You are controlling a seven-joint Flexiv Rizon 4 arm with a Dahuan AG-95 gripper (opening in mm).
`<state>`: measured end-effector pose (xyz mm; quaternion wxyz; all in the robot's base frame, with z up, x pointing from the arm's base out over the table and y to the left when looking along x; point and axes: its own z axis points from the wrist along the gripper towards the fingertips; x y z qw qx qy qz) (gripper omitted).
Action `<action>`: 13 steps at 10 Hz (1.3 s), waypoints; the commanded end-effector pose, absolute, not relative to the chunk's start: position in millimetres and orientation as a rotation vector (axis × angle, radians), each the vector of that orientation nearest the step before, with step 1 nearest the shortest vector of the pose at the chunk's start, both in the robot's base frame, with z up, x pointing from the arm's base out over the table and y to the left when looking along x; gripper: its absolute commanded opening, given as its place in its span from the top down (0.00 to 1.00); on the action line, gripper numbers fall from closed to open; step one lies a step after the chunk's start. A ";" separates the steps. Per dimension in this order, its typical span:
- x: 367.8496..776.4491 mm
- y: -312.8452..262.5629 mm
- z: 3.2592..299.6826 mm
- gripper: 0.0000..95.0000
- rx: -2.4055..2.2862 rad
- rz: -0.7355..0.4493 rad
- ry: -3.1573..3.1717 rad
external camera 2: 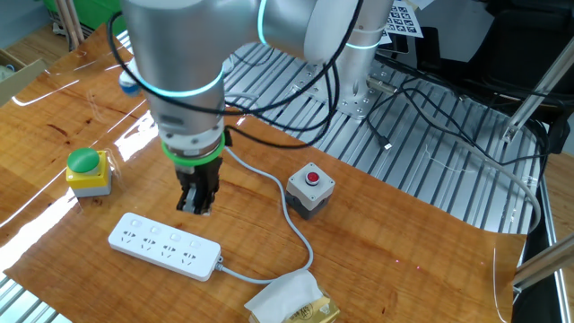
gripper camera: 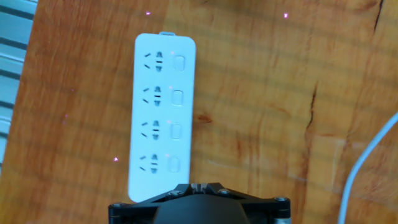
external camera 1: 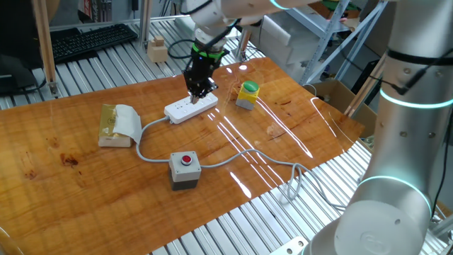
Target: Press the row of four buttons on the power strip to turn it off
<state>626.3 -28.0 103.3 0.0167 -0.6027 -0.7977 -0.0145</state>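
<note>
So the white power strip (external camera 1: 191, 108) is lying flat on the glossy wooden table (external camera 1: 297, 134), roughly in the middle toward the far side in one fixed view, with its grey-white cable (external camera 1: 152, 157) looping off one end and snaking across the wood to the table's edge. From the hand view you get a nice straight-down look at it: four sockets stacked in a line, and the four buttons (gripper camera: 176, 113) run in a row along the strip's right edge, one next to each socket. The gripper (external camera 2: 196, 206) hangs just above the strip, near one end of it, not touching it as far as I can see in the other fixed view. Fingers are closed all the way together and there's nothing in them. Other stuff on the table: a grey box with a red round button (external camera 1: 185, 170) sitting on the near side of the cable loop, a yellow button box with a green cap (external camera 1: 248, 95) just past the strip's far end, and a pack of tissues (external camera 1: 118, 126) with one sheet sticking out, off by the cable end of the strip. A black keyboard (external camera 1: 90, 40) sits on the metal bench behind the table.
</note>
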 end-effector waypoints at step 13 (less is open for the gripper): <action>636.9 -27.9 93.2 1.00 -1.884 -0.019 -2.446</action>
